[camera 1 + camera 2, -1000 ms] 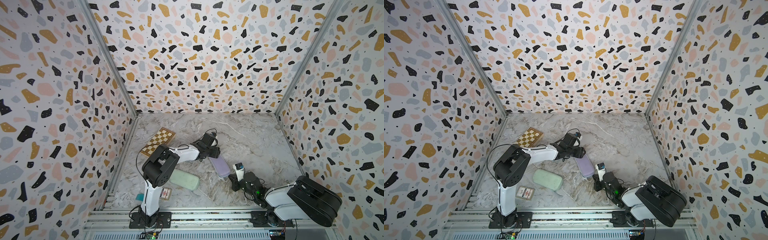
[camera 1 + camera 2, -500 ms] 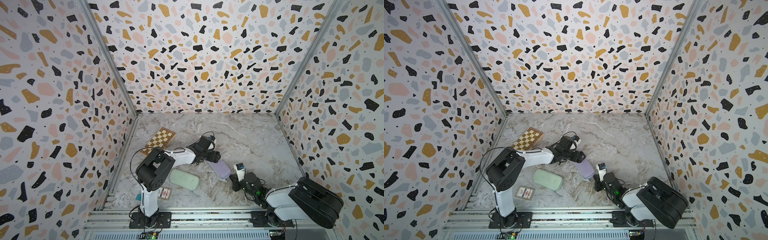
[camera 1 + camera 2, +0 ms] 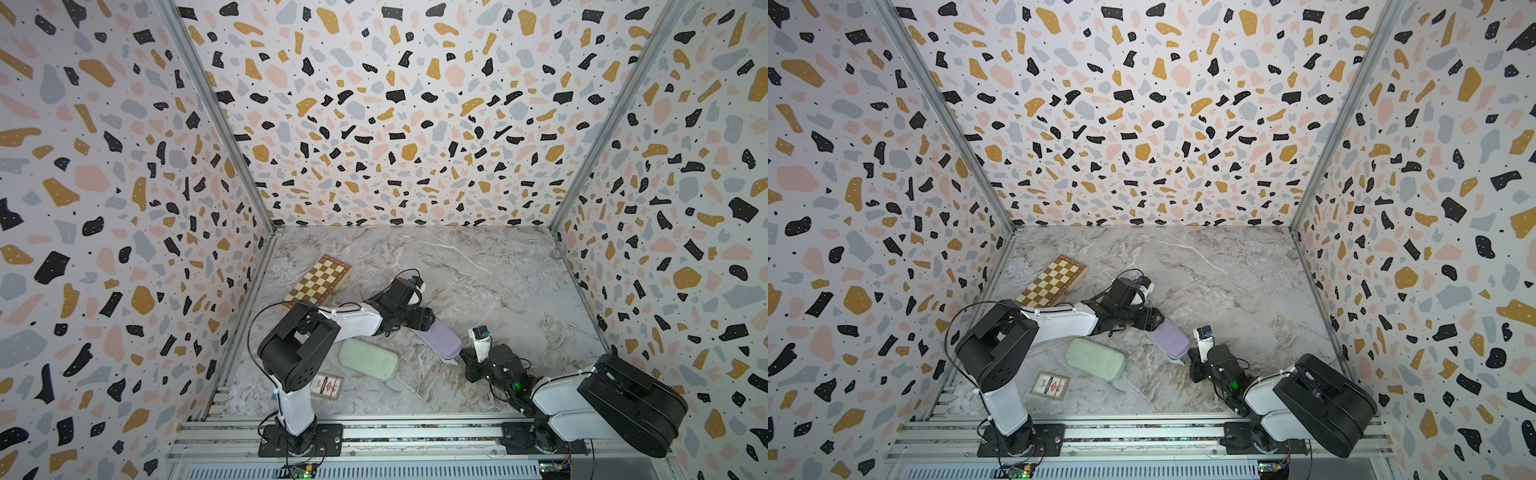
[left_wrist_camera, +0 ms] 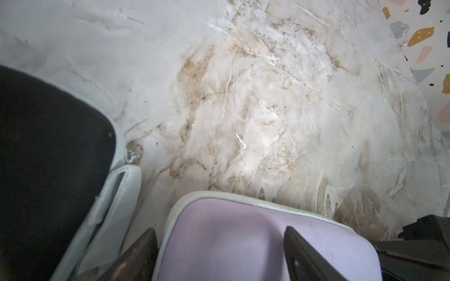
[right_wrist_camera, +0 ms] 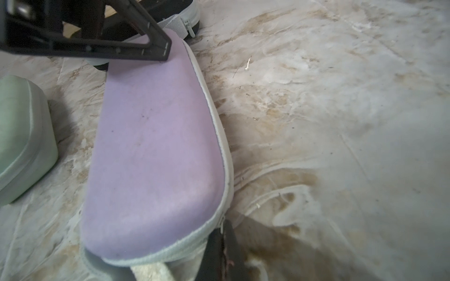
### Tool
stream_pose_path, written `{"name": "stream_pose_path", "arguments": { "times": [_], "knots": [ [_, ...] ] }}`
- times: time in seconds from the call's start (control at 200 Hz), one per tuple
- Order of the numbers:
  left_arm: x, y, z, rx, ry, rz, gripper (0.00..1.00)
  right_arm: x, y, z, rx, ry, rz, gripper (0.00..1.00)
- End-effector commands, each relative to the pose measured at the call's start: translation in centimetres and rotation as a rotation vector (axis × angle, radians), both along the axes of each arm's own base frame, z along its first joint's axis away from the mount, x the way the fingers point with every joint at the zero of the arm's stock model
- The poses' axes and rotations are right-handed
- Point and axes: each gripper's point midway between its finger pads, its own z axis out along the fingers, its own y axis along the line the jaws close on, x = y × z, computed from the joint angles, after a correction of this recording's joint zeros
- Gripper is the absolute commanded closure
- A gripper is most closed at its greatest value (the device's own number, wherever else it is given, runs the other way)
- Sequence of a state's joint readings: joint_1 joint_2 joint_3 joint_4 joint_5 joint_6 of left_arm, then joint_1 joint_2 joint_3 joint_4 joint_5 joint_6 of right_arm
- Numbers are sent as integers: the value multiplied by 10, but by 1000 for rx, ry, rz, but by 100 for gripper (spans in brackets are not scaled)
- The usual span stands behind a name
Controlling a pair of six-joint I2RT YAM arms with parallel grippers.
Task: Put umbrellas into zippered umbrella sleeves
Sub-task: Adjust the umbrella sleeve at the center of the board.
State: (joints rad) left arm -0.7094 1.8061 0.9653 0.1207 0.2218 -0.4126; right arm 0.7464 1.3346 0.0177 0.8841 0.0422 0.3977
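Late stage, I judge: mint sleeve point(image 3: 369, 359) and black sleeve point(image 4: 48, 158) closed, no umbrellas loose; lilac sleeve point(image 3: 440, 343) near the tabletop's point(image 3: 478, 270) middle, spread left gripper point(image 4: 219, 230) pressing it, right gripper point(image 3: 464, 358) pinched shut at its zip point(image 5: 226, 170).

Lilac case point(image 3: 1170, 338): lies slanted on the marble bench point(image 3: 1225, 270).
Left pincer point(image 3: 1156, 321): on the case's far end.
Right pincer point(image 3: 1192, 358): at its near end.
Mint case point(image 3: 1096, 359): flat, near the lilac case.
Chessboard point(image 3: 1052, 280): behind the left arm.
Card pack point(image 3: 1049, 385): beside the left arm's base.
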Motion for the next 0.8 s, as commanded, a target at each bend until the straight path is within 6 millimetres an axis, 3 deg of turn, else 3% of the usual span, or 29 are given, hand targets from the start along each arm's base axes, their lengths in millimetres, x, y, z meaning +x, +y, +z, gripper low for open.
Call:
{"name": "stream_pose_path", "arguments": {
  "times": [0.0, 0.165, 0.516, 0.711, 0.796],
  "knots": [
    [-2, 4, -3, 18, -15, 35, 33, -6, 3, 1, -5, -5, 23, 100],
    [1, 19, -21, 98, -19, 103, 49, -11, 4, 5, 12, -12, 26, 100],
    [-1, 15, -41, 130, 22, 106, 85, -23, 11, 5, 17, -6, 65, 100],
    [0, 13, -39, 136, 16, 117, 91, -24, 11, 9, 27, -20, 57, 100],
    [2, 9, -25, 116, -2, 102, 80, -19, 7, 8, 0, -28, 28, 100]
  ]
}}
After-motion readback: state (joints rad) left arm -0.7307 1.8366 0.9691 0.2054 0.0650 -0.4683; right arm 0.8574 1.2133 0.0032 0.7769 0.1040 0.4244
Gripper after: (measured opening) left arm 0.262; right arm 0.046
